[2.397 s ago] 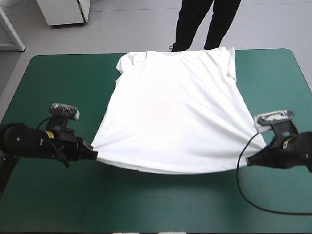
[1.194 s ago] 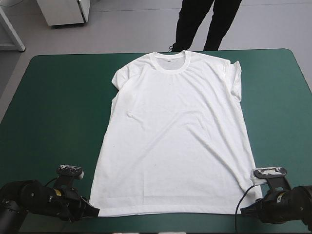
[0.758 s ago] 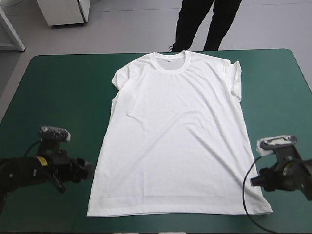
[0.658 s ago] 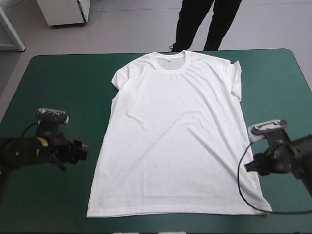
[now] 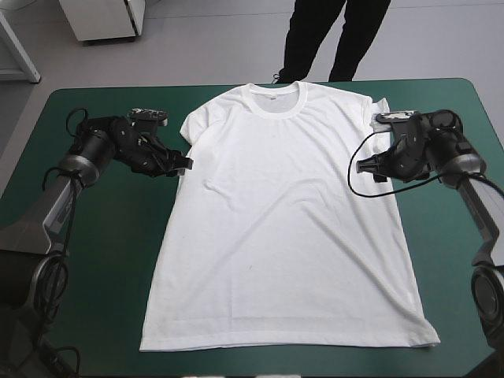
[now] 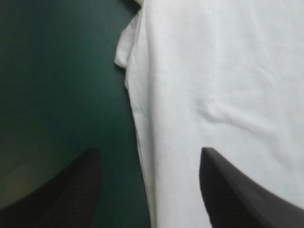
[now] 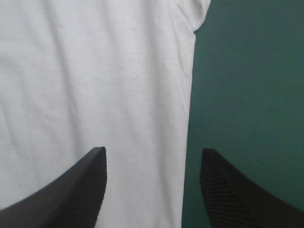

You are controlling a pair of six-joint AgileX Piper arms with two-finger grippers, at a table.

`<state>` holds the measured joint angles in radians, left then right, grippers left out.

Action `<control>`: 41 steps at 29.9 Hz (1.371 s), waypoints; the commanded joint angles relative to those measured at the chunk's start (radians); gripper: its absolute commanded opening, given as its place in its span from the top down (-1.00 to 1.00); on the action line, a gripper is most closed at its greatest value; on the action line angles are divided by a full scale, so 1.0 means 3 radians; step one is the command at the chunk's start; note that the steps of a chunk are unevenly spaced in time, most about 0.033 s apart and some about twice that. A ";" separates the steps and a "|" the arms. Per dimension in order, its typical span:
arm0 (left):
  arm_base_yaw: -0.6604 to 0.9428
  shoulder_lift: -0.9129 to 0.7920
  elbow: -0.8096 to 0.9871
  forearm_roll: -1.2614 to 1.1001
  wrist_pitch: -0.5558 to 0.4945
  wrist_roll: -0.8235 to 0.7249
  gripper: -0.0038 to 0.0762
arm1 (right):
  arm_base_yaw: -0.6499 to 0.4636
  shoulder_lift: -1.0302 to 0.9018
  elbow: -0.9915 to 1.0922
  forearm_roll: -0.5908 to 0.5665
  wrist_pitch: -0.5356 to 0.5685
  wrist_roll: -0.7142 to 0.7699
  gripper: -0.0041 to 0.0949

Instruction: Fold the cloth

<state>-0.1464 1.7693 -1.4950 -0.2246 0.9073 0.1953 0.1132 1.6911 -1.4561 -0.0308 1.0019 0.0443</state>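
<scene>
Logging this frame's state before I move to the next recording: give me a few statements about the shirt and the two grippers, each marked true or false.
1. The T-shirt lies spread flat on the table, collar toward the far edge. True.
2. The left gripper has its jaws shut on the T-shirt. False: the jaws stand open, astride the shirt's side edge near the sleeve.
3. The right gripper has its jaws open. True.
4. The right gripper is at the hem, by the table's near edge. False: it is up by the sleeve, toward the far edge.
</scene>
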 commanded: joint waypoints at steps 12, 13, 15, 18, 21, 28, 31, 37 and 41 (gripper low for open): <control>0.0002 0.0713 -0.0675 -0.0213 0.0146 0.0079 -0.20 | -0.0579 0.0462 -0.0568 0.1119 -0.0034 -0.0647 -0.17; 0.0002 0.0753 -0.0701 -0.0213 0.0185 0.0079 -0.19 | -0.0579 0.0489 -0.0574 0.1151 -0.0034 -0.0684 -0.17; 0.0002 0.0792 -0.0712 -0.0222 0.0207 0.0079 -0.11 | -0.0579 0.0541 -0.0574 0.1177 -0.0034 -0.0694 -0.16; 0.0002 0.0811 -0.0712 -0.0230 0.0207 0.0084 0.22 | -0.0583 0.0601 -0.0577 0.1163 0.0009 -0.0719 -0.11; 0.0002 0.0811 -0.0712 -0.0258 0.0207 0.0145 0.65 | -0.0603 0.0640 -0.0582 0.1171 0.0009 -0.0763 -0.08; 0.0002 0.0811 -0.0712 -0.0399 0.0237 0.0300 0.93 | -0.0603 0.0736 -0.0589 0.1164 0.0021 -0.0844 -0.08; 0.0002 0.0811 -0.0712 -0.0399 0.0251 0.0305 0.93 | -0.0603 0.0794 -0.0637 0.1164 0.0038 -0.0850 -0.08; 0.0002 0.0811 -0.0712 -0.0551 0.0263 0.0413 0.93 | -0.0618 0.0909 -0.0738 0.1138 0.0027 -0.0859 -0.08; 0.0002 0.0811 -0.0712 -0.0577 0.0278 0.0430 0.93 | -0.0642 0.1002 -0.0753 0.1138 0.0052 -0.0859 -0.08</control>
<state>-0.1464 2.0686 -1.6822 -0.3610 0.9899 0.3169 -0.0653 2.0273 -1.6492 0.3004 1.0201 -0.2026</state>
